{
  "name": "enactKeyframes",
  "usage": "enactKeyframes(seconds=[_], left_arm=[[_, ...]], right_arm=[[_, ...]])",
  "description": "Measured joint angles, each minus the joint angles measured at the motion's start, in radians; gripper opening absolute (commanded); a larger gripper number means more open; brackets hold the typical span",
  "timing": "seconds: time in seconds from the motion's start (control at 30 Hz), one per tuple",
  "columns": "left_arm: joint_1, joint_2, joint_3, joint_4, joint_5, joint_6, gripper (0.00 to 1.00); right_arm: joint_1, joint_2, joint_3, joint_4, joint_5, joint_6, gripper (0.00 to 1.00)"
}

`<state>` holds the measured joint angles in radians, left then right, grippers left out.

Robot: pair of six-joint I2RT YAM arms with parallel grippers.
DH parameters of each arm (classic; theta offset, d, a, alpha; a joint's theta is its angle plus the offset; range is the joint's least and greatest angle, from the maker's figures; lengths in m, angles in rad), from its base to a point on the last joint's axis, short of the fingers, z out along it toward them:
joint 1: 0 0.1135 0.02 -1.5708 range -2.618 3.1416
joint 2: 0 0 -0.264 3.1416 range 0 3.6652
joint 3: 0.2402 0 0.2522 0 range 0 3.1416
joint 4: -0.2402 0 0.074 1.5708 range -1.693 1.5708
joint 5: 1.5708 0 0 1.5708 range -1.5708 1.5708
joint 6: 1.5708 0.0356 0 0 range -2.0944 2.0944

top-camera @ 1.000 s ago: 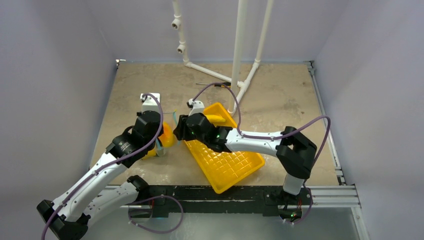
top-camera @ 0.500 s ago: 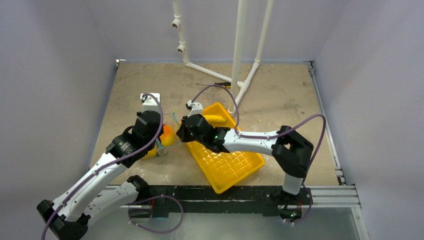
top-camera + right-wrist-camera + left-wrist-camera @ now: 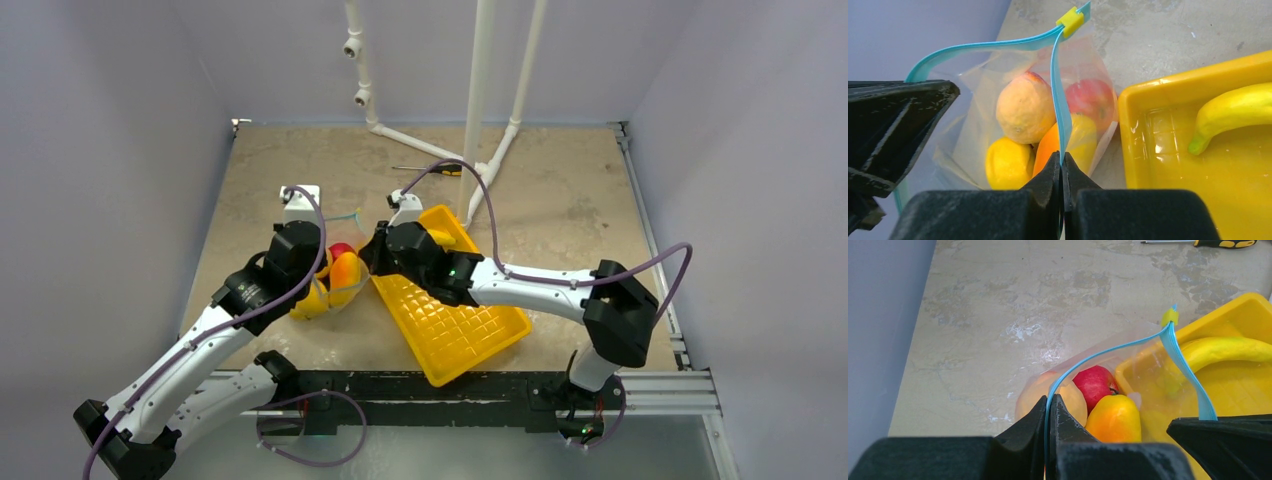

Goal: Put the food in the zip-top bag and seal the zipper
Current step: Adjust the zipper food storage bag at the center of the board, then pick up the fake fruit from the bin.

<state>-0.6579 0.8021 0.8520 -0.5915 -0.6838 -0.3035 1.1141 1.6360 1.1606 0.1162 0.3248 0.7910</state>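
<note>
Bag [image 3: 340, 280] sits on the bench [image 3: 560, 200] just left of the yellow tray [image 3: 470, 330], between the two arms, with its mouth lifted and open. Left claw [image 3: 1049, 405] is pinched tight on one lip of the teal zipper [image 3: 1098, 356]. Right claw [image 3: 1062, 161] is pinched tight on the other lip. From my wrist feeds the two lips run apart and meet only at the yellow slider [image 3: 1069, 19] at the far end. Through the plastic I see a red apple [image 3: 1095, 382], an orange mango [image 3: 1113, 417], a lemon [image 3: 1005, 162] and a peach-coloured fruit [image 3: 1023, 107]. Banana [image 3: 1233, 112] lies in the tray's far end, outside the bag. Screwdriver [image 3: 440, 168] lies on the bench beyond the tray.
</note>
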Motion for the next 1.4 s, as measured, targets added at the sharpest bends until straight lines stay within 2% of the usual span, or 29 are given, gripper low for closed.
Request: enactKeyframes(seconds=[0.07, 0.23, 0.3, 0.57, 0.9, 1.17, 1.23, 1.4], left_arm=[[0.000, 0.000, 0.000, 0.000, 0.000, 0.000, 0.00], [0.000, 0.000, 0.000, 0.000, 0.000, 0.000, 0.00], [0.000, 0.000, 0.000, 0.000, 0.000, 0.000, 0.00], [0.000, -0.003, 0.000, 0.000, 0.000, 0.000, 0.00], [0.000, -0.003, 0.000, 0.000, 0.000, 0.000, 0.00], [0.000, -0.003, 0.000, 0.000, 0.001, 0.000, 0.00], [0.000, -0.003, 0.000, 0.000, 0.001, 0.000, 0.00], [0.000, -0.003, 0.000, 0.000, 0.001, 0.000, 0.00]], right_arm=[[0.000, 0.010, 0.000, -0.004, 0.002, 0.001, 0.02], [0.000, 0.020, 0.000, -0.029, 0.007, 0.002, 0.22], [0.000, 0.020, 0.000, -0.040, 0.011, 0.001, 0.32], [0.000, 0.020, 0.006, -0.113, 0.098, 0.006, 0.60], [-0.023, -0.053, 0.014, -0.230, 0.207, 0.054, 0.65], [-0.092, -0.154, 0.008, -0.236, 0.242, 0.102, 0.66], [-0.109, -0.152, 0.003, -0.236, 0.242, 0.116, 0.73], [-0.133, -0.130, -0.029, -0.233, 0.238, 0.158, 0.75]])
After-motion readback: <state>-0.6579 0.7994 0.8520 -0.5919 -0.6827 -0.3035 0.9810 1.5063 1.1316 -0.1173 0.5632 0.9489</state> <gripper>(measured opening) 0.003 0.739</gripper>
